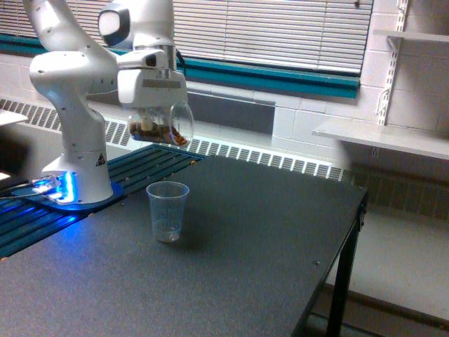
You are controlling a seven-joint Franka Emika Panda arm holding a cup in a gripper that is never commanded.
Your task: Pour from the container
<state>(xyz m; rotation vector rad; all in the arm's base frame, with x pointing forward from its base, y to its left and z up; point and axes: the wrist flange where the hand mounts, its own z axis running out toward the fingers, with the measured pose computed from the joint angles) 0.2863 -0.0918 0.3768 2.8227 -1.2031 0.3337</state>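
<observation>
The claw (156, 121) hangs below the white wrist block, closed on the jar (160, 125) from above, though its fingertips are hard to make out through the glassy wall. The jar rides in the air, tilted so that its mouth leans toward about four o'clock and slightly down. It seems held at that slant to ready a pour, not level, and the nuts (156, 132) lie heaped in the lower belly without spilling. The jar is clear, rounded and wide-mouthed, with a smooth bulging wall; the nuts inside are brown and lumpy. Directly below it, at about six o'clock and well apart, an empty cup (168, 210) stands upright on the table (266, 232). Its place under the jar's path suggests that it is the receiver. It is clear plastic, taller than wide and tapered toward the base, with faint marks on its wall. The table top is dark, matte and finely speckled. At nine o'clock from the cup the arm's glossy white base (77, 168) stands on a slatted strip lit blue.
</observation>
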